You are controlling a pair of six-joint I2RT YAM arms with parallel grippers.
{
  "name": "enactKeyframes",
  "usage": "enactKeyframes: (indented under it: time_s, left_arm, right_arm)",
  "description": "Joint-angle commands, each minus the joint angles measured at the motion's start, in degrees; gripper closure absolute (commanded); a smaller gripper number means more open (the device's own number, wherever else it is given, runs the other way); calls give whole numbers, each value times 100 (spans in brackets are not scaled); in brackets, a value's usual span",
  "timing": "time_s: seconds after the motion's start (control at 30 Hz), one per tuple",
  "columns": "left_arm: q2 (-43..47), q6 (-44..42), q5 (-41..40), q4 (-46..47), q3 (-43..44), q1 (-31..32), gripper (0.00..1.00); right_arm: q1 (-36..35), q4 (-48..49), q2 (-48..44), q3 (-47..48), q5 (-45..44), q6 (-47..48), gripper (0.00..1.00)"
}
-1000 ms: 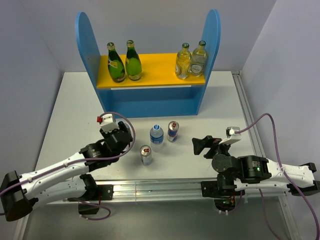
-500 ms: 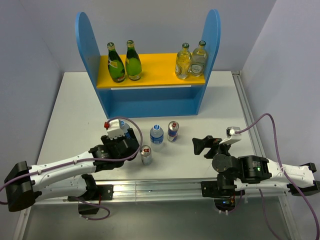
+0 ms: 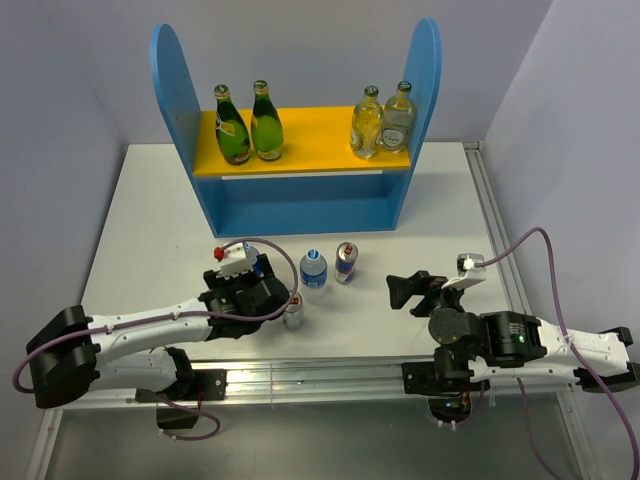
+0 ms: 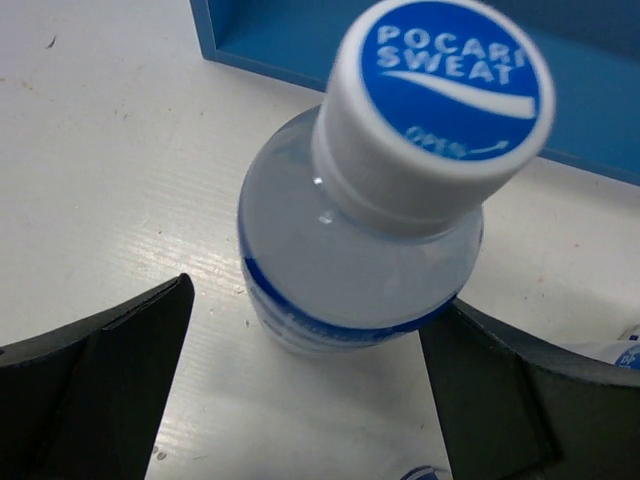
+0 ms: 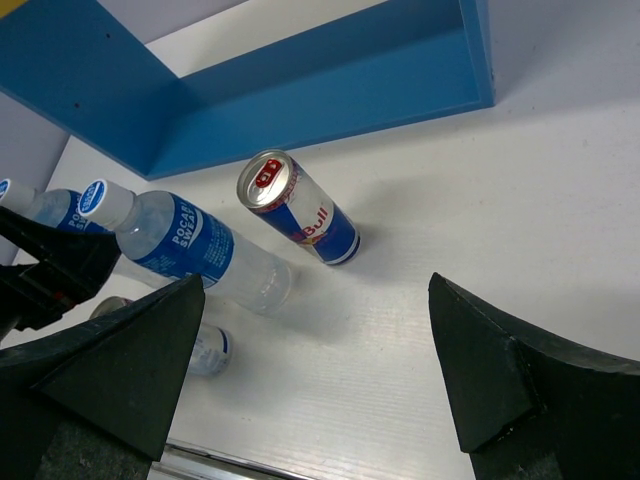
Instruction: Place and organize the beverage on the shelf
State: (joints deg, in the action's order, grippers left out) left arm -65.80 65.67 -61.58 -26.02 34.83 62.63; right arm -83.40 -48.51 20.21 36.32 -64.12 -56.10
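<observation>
Blue shelf (image 3: 300, 205) stood at the far side of the table (image 3: 150, 220). The left gripper (image 4: 312, 310) was spread wide around an upright water bottle (image 4: 360, 240) on the table before the shelf, one finger well clear of it and the other just beside it, gripping nothing. The right gripper (image 5: 318, 300) hung spread and empty. Assessment: the grasp was not yet made. Recommended closing squarely on the body below the shoulder, not on the cap, with modest pressure since thin plastic likely yields. The lift should then go straight up to miss the near can (image 3: 292, 315). Count: shelf, one. Green glass bottles (image 3: 233, 130), two, on the left of the upper board (image 3: 310, 140). Pale glass bottles (image 3: 399, 120), two, on its right. Water bottles, two, the second water bottle (image 3: 313, 270) standing free. Cans, two, the far can (image 3: 346, 262) beside that bottle.
</observation>
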Motion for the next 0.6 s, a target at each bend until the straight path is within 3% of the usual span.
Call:
enactKeyframes:
  time_s: [0.0, 0.27, 0.43, 0.57]
  left_arm:
    - [-187, -36, -547, 579, 68, 30, 1]
    - [-705, -476, -899, 1204, 121, -31, 2]
    - [-908, -747, -908, 1520, 59, -391, 4]
    - [-847, -1099, -803, 2126, -178, -568, 28]
  right_arm:
    - [-36, 96, -104, -19, -171, -42, 0]
    - [-37, 210, -263, -54, -119, 72, 0]
    - [-37, 228, -316, -72, -110, 116, 0]
    - [-37, 246, -316, -81, -101, 134, 0]
